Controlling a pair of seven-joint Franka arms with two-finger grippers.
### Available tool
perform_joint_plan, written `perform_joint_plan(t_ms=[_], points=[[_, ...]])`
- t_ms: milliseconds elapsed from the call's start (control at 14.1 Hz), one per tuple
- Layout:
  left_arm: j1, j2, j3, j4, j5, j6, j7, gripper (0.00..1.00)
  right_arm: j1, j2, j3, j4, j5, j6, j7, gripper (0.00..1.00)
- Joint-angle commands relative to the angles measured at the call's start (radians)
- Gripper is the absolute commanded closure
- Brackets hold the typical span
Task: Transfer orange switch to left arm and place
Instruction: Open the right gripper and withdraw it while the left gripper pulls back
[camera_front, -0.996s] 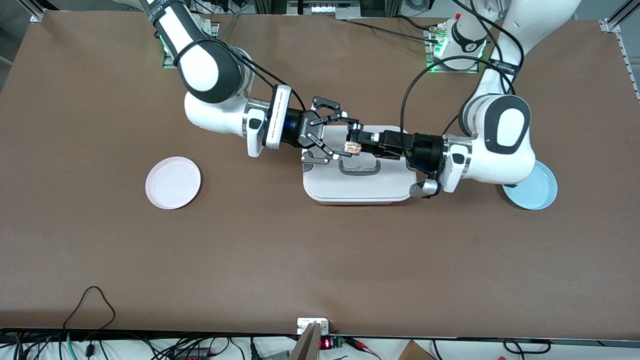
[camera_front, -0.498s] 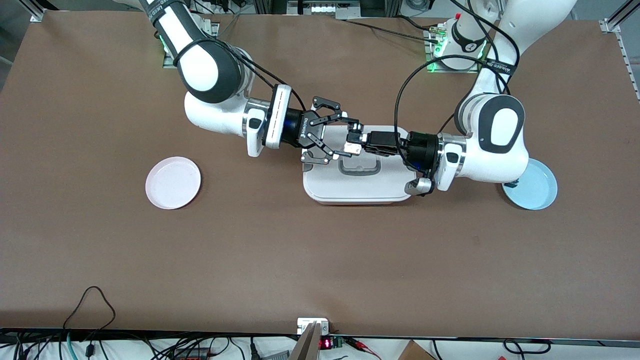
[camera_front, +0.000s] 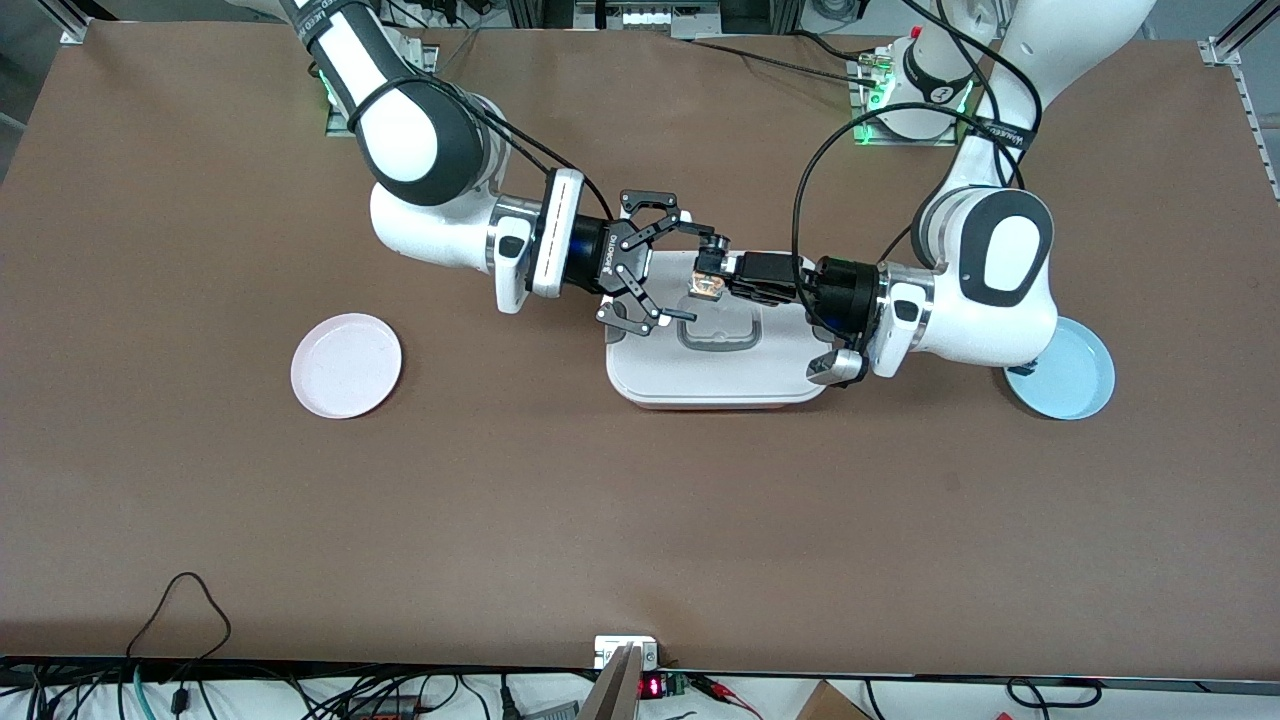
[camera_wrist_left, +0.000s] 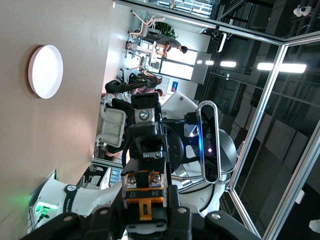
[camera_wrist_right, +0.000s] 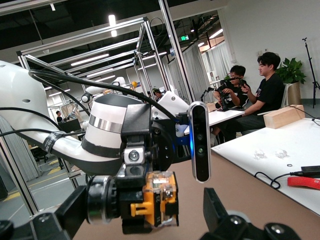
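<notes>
left gripper (camera_front: 706, 268) clamps blocky orange switch (camera_front: 706, 286) over white box (camera_front: 716, 368); right gripper (camera_front: 690, 275) spread.

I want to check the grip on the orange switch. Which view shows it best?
The right wrist view: the switch fills the foreground, side on, shut in the left gripper. The left wrist view shows it close too, partly hidden by the fingers. In the front view it is tiny, above the box.
</notes>
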Motion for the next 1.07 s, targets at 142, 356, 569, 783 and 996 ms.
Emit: perform_joint_plan(t_ms=[142, 356, 569, 783, 996], points=[[0.011, -0.021, 0.01, 0.066, 0.197, -0.022, 0.016, 1.0, -0.068, -0.028, -0.014, 0.004, -0.034, -0.088, 0.086, 0.0], [0.018, -0.024, 0.011, 0.152, 0.452, -0.022, 0.008, 1.0, -0.171, -0.042, -0.014, 0.009, -0.224, -0.218, 0.188, 0.0], [0.028, -0.03, 0.011, 0.208, 0.679, -0.046, 0.014, 0.99, -0.299, -0.085, -0.018, 0.009, -0.422, -0.413, 0.297, 0.0], [0.058, -0.037, 0.003, 0.22, 0.929, -0.098, 0.019, 0.99, -0.436, -0.143, -0.027, 0.007, -0.627, -0.622, 0.409, 0.0], [0.062, -0.059, 0.002, 0.243, 1.202, -0.176, 0.085, 0.99, -0.513, -0.227, -0.075, 0.007, -0.851, -0.76, 0.579, 0.0]])
